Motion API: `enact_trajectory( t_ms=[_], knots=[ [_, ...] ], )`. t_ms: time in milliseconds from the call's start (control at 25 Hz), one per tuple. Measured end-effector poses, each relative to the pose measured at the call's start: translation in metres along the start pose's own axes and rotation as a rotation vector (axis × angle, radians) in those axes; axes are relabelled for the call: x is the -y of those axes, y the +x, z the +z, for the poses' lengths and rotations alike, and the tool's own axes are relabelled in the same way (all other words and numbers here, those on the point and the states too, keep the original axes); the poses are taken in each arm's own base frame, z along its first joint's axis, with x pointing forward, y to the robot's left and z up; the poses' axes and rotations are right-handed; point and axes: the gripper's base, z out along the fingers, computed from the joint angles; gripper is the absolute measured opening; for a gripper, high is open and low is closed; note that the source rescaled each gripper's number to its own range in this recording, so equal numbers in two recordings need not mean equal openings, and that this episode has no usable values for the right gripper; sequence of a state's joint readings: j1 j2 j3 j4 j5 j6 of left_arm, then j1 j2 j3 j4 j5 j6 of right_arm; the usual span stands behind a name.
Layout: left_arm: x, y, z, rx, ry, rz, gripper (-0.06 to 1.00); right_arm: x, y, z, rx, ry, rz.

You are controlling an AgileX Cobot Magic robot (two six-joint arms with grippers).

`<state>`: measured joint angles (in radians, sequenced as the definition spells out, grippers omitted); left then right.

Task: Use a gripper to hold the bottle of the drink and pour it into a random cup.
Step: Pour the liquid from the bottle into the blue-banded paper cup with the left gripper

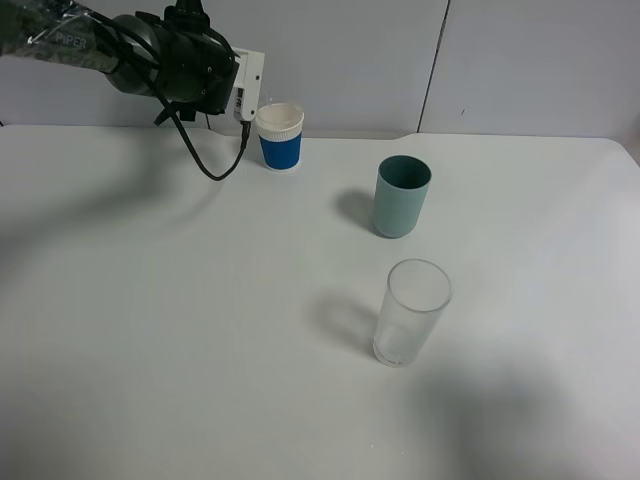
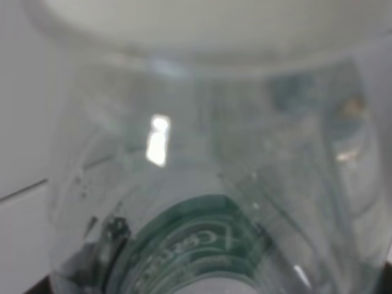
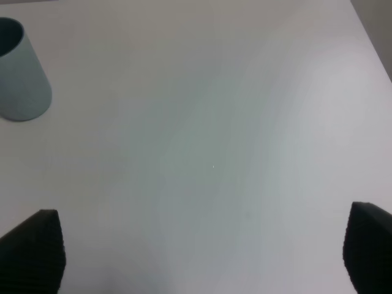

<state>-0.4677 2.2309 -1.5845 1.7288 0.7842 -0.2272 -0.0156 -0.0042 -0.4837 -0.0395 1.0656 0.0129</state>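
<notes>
My left gripper [image 1: 246, 92], a white blocky head on a black arm, hovers at the back left, right beside the white paper cup with a blue sleeve [image 1: 280, 136]. The left wrist view is filled by the clear plastic bottle [image 2: 208, 159], very close, with its green label band [image 2: 196, 236] low in the frame. The bottle sits in the left gripper's grip, and the fingers themselves do not show. The bottle is hard to make out in the exterior view. My right gripper [image 3: 199, 251] is open and empty over bare table. It is out of the exterior view.
A teal-green plastic cup [image 1: 401, 196] stands right of centre and also shows in the right wrist view [image 3: 21, 70]. A tall clear glass tumbler [image 1: 411, 312] stands in front of it. A black cable [image 1: 205, 160] hangs from the left arm. The white table [image 1: 150, 330] meets the wall at the back.
</notes>
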Motion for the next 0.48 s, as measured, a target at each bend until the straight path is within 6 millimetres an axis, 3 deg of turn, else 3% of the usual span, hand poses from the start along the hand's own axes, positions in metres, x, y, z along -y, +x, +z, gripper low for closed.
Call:
enact_trajectory(
  t_ms=[480],
  knots=[
    [0.0, 0.0, 0.0, 0.0, 0.0, 0.034, 0.07, 0.0, 0.0, 0.0, 0.0, 0.0, 0.0]
  ],
)
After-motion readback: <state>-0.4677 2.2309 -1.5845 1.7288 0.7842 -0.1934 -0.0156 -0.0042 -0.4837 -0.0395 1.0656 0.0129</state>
